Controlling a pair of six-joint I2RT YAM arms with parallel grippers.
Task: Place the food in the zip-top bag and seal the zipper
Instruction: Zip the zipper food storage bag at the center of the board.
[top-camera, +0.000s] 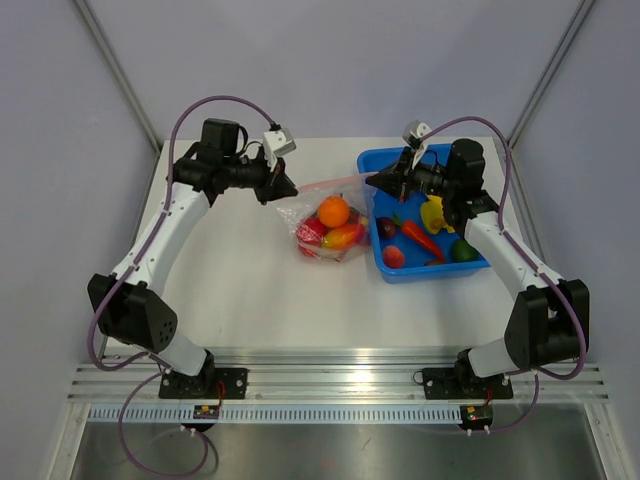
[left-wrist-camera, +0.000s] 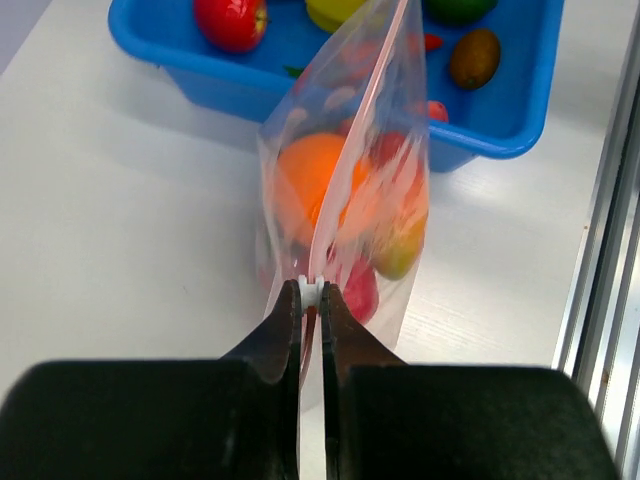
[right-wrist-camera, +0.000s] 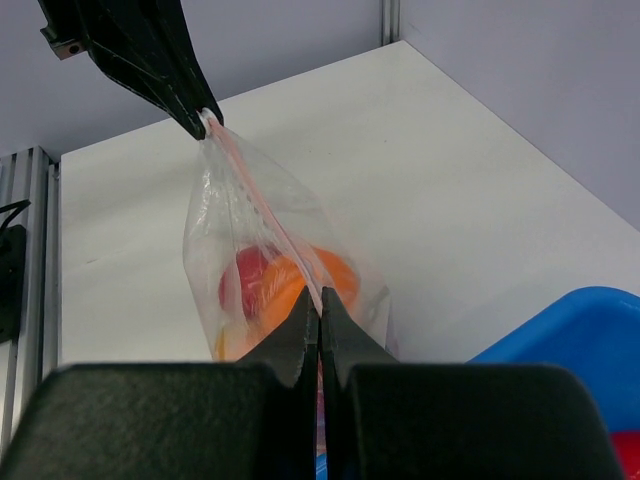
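Above the middle of the table (top-camera: 240, 290), the zip-top bag (top-camera: 330, 238) hangs between the two arms, its belly resting on the surface and its zipper (top-camera: 330, 183) pulled into a taut line from 9 to 3 o'clock. The left gripper (top-camera: 290, 188) is sliding along the zipper towards its 9 o'clock end, jaws together with only the strip between them, as the left wrist view shows. The right gripper (top-camera: 372, 180) is pinched tight on the 3 o'clock end.

Some of the food (top-camera: 335, 232) is in the bag, an orange (top-camera: 334, 211) uppermost with red and yellow pieces under it. A carrot (top-camera: 422, 240) and several other pieces lie in the blue tray (top-camera: 372, 160) at 3 o'clock of the bag.

The step in hand looks like sealing. To do it well, one claw should anchor its end while the other slides along the strip, squeezing firmly enough to mate the tracks but loosely enough to travel. Keep the strip straight and tensioned (slack lets it fold and skip). Whether the tracks are pressed shut along their whole length cannot be told from these views, so a full pass from end to end is the safe choice.
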